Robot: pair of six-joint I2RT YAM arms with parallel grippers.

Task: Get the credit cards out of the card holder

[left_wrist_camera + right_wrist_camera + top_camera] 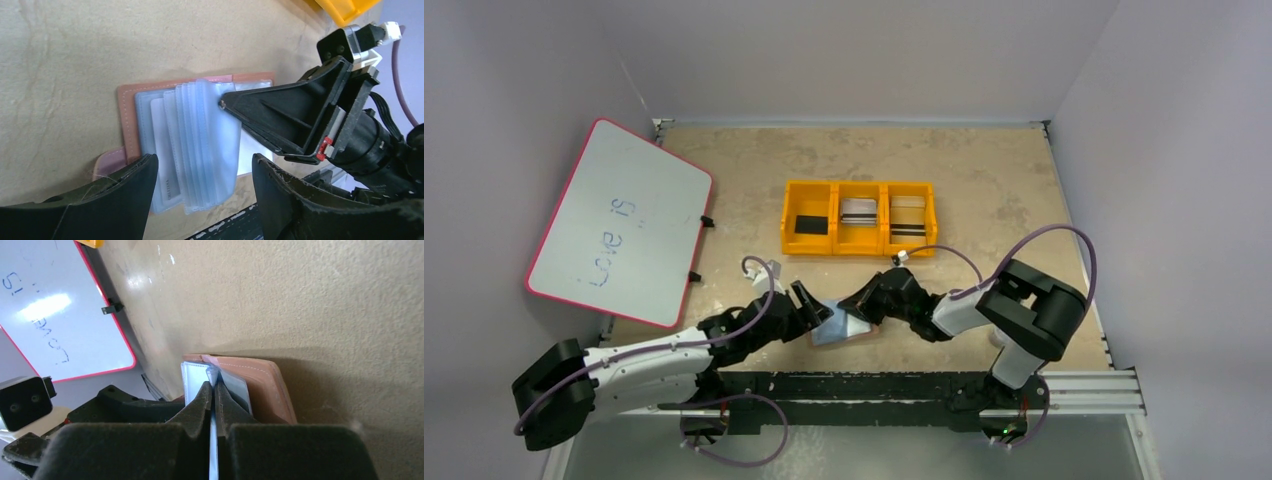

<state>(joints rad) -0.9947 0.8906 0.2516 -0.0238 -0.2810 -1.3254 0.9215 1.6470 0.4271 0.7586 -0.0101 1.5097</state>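
My left gripper (pixel 814 305) (pixel 204 167) stands released, its two fingers spread to either side of the end of the fanned sleeves (pixel 210 145). The card holder (pixel 849 330) (pixel 127 115) (pixel 265 385) lies open on the table (pixel 984 180), right below and between both tools. My right gripper (pixel 852 303) (pixel 223 104) (pixel 213 385) is clenched on a thin pale sheet (pixel 214 455) from those clear sleeves; I cannot tell whether it is a card or only a sleeve. One pale card (pixel 161 135) sits in a pocket just ahead of my left fingers. Beyond the right tool stands an orange tray (pixel 859 184), and out past the left one a whiteboard (pixel 619 220)
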